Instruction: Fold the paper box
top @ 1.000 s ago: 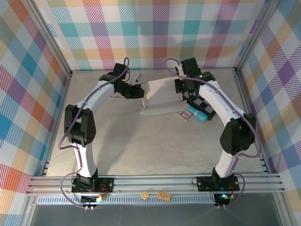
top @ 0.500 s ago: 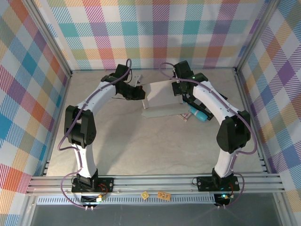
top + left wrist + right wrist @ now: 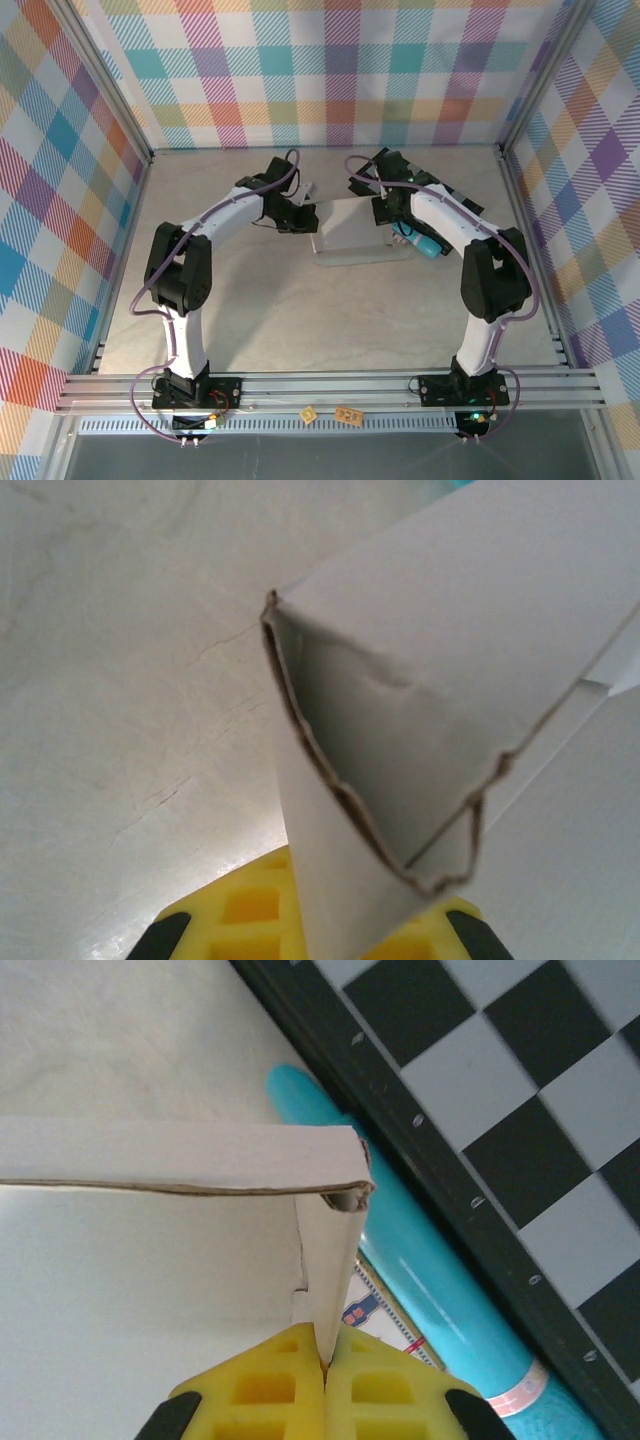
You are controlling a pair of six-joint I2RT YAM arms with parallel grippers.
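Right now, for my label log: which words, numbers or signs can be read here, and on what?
None reads clearly.
On the printed packet: blue and red marks, too blurred to read.
On the two orange tags by the front rail: too small to read.
On the paper box, checkered board, cyan tube: no writing seen.

Left gripper [image 3: 310, 213], right gripper [image 3: 384, 209] pinching paper box [image 3: 350, 230]
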